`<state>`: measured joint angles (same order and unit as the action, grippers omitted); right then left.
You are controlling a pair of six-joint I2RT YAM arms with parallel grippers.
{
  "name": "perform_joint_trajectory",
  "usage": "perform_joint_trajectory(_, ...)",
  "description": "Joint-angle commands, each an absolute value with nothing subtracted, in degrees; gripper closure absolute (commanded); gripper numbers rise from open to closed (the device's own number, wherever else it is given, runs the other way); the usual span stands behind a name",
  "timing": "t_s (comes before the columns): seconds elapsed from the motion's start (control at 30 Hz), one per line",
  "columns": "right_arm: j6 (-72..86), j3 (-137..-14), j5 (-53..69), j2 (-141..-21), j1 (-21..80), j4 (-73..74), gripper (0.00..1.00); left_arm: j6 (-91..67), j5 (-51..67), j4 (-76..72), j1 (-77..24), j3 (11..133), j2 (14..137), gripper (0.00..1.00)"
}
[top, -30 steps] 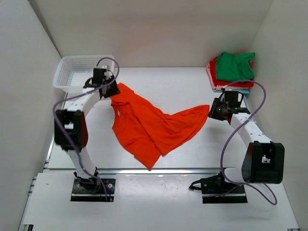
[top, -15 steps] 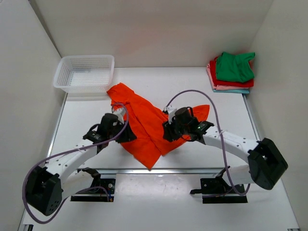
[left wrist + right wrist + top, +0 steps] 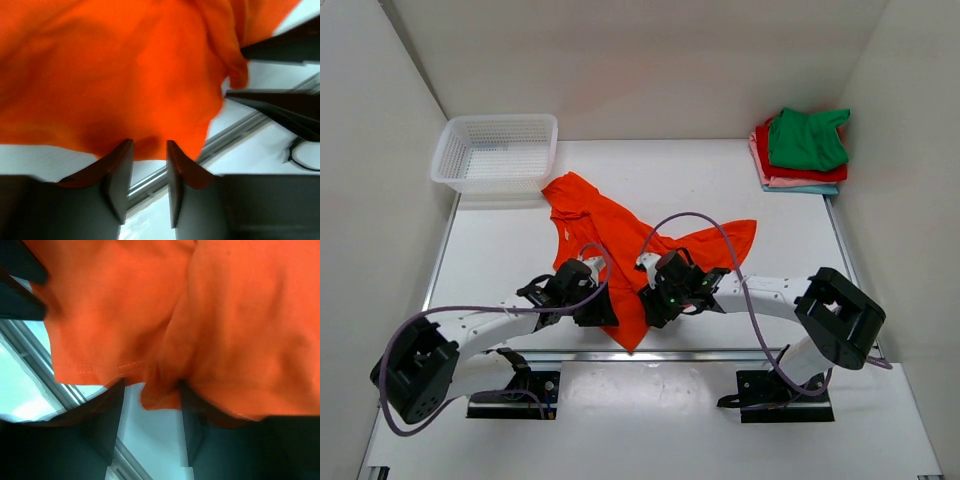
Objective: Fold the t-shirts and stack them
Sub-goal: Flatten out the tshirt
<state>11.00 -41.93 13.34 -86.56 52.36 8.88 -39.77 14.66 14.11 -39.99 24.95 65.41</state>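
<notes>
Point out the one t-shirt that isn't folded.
The orange t-shirt, lying crumpled mid-table. The others sit folded in the green-topped stack at the far right corner.

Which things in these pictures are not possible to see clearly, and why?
- Top view: the fingertips of the left gripper and right gripper are hidden under their own bodies.
- Top view: in the folded stack, the green shirt covers the lower ones, so their count is unsure.
- Both wrist views: the orange t-shirt is blurred and cut off by the edges; its sleeves cannot be found.
</notes>
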Motion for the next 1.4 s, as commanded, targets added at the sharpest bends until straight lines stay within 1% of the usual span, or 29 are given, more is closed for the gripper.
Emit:
perform_joint_trajectory(0.0, 12.82, -42.81, 12.31, -88.77, 55.27, 9.93, 0.66, -39.99, 13.63, 14.67, -42.18, 25.57, 68.54, 0.59)
perform_joint_trajectory(0.03, 13.18, -43.32, 12.3, -89.12, 55.2, 10.54, 0.99, -39.73, 12.93, 15.37, -42.54, 25.84, 69.95, 0.63)
perform_joint_trajectory(0.1, 12.83, -45.16, 12.75, -89.38, 55.11, 14.21, 0.99, -39.03, 12.84, 15.64, -41.84, 26.02, 71.27, 0.87)
perform_joint_trajectory(0.13, 11.35, -48.05, 12.31, -89.3, 55.02, 16.07, 1.0, -38.85, 12.4, 15.56, -41.23, 25.67, 71.63, 0.92)
perform_joint_trajectory(0.2, 7.85, -53.92, 11.86, -86.85, 52.14, 23.7, 1.0, -38.24, 11.52, 16.25, -40.78, 25.49, 71.54, 0.96)
perform_joint_trajectory(0.23, 5.13, -57.79, 12.91, -85.01, 48.12, 24.51, 1.0, -37.88, 11.08, 16.96, -40.0, 25.49, 70.93, 0.98)
perform_joint_trajectory(0.27, 3.44, -59.92, 17.18, -83.6, 45.81, 24.52, 1.0, -37.45, 10.47, 17.83, -39.73, 25.92, 71.19, 1.0)
perform_joint_trajectory(0.33, 1.24, -69.3, 24.06, -84.02, 31.1, 21.38, 1.0, -36.31, 9.85, 19.59, -38.77, 26.1, 70.4, 1.0)
perform_joint_trajectory(0.37, 2.19, -73.96, 23.56, -86.11, 26.94, 17.18, 0.99, -36.12, 9.5, 20.56, -38.32, 26.02, 69.97, 1.0)
perform_joint_trajectory(0.4, 6.29, -75.92, 18.94, -88.05, 19.85, 11.57, 0.95, -35.6, 9.32, 20.91, -38.15, 26.1, 69.18, 1.0)
perform_joint_trajectory(0.43, 9.46, -79.07, 15.24, -91.81, 14.12, 7.34, 0.88, -36.2, 8.79, 21.27, -37.8, 25.84, 67.78, 1.0)
perform_joint_trajectory(0.47, 11.06, -83.1, 6.24, -96.11, 12.32, 5.9, 0.72, -36.12, 9.05, 20.92, -37.36, 25.4, 67.07, 1.0)
perform_joint_trajectory(0.5, 11.51, -85.58, 2.32, -98.24, 8.82, 7.63, 0.66, -36.65, 9.57, 20.74, -37.09, 25.23, 66.54, 1.0)
perform_joint_trajectory(0.53, 11.17, -93.44, 0.89, -102.79, 7.14, 14.61, 0.63, -36.56, 10.1, 21.61, -36.48, 25.4, 65.92, 1.0)
perform_joint_trajectory(0.57, 9.86, -98.65, -3.21, -105.7, 6.86, 17.72, 0.54, -36.21, 9.93, 23.01, -36.56, 25.66, 65.57, 1.0)
perform_joint_trajectory(0.6, 8.89, -99.57, -4.99, -106.25, 7.12, 20.71, 0.42, -36.38, 8.97, 23.9, -36.65, 26.01, 64.44, 1.0)
perform_joint_trajectory(0.63, 5.66, -98.1, -5.1, -106.17, 7.47, 21.26, 0.39, -36.13, 8.53, 24.08, -36.91, 25.58, 62.86, 1.0)
perform_joint_trajectory(0.7, 3.27, -90.47, -4.84, -102.59, 8.26, 19.18, 0.4, -36.74, 9.83, 22.86, -35.87, 24.17, 61.27, 1.0)
perform_joint_trajectory(0.77, 0.71, -76.36, -0.38, -94.79, 8.44, 14.17, 0.41, -36.57, 10.81, 22.85, -35.51, 23.55, 60.3, 1.0)
perform_joint_trajectory(0.8, -1.47, -73.33, 6.78, -92.66, 8.44, 11.45, 0.39, -36.3, 10.72, 23.29, -35.59, 23.9, 60.38, 0.98)
perform_joint_trajectory(0.83, -2.8, -68.86, 8.33, -89.07, 9.31, 10.47, 0.38, -35.6, 10.64, 24.16, -36.03, 24.69, 60.55, 0.95)
perform_joint_trajectory(0.9, -5.01, -67.5, 8.53, -86.75, 12.11, 13.25, 0.35, -35.59, 10.63, 24.35, -36.82, 25.14, 60.99, 0.91)
perform_joint_trajectory(0.93, -5.88, -68.2, 8.09, -87.44, 13.26, 15.62, 0.34, -35.51, 11.33, 23.65, -36.65, 25.22, 61.08, 0.9)
perform_joint_trajectory(0.97, -5.89, -69.07, 8.0, -88.67, 13.53, 16.69, 0.34, -35.68, 12.12, 22.77, -37.0, 25.05, 61.43, 0.86)
perform_joint_trajectory(1.03, -5.36, -69.43, 9.04, -90.09, 12.58, 19.24, 0.31, -35.95, 12.39, 21.8, -37.96, 25.84, 62.57, 0.8)
perform_joint_trajectory(1.1, -3.61, -68.56, 11.32, -91.58, 11.08, 20.38, 0.29, -35.68, 12.4, 21.18, -40.16, 26.98, 65.03, 0.77)
perform_joint_trajectory(1.2, -2.2, -66.28, 13.53, -92.37, 10.11, 21.18, 0.25, -35.86, 12.83, 20.13, -41.31, 27.94, 68.37, 0.68)
perform_joint_trajectory(1.33, -2.64, -64.52, 15.38, -94.04, 11.33, 21.98, 0.25, -33.76, 13.97, 21.7, -43.06, 29.71, 73.29, 0.58)
perform_joint_trajectory(1.37, -2.72, -64.16, 14.95, -94.83, 12.03, 22.15, 0.25, -33.23, 14.67, 22.58, -43.07, 30.66, 73.47, 0.52)
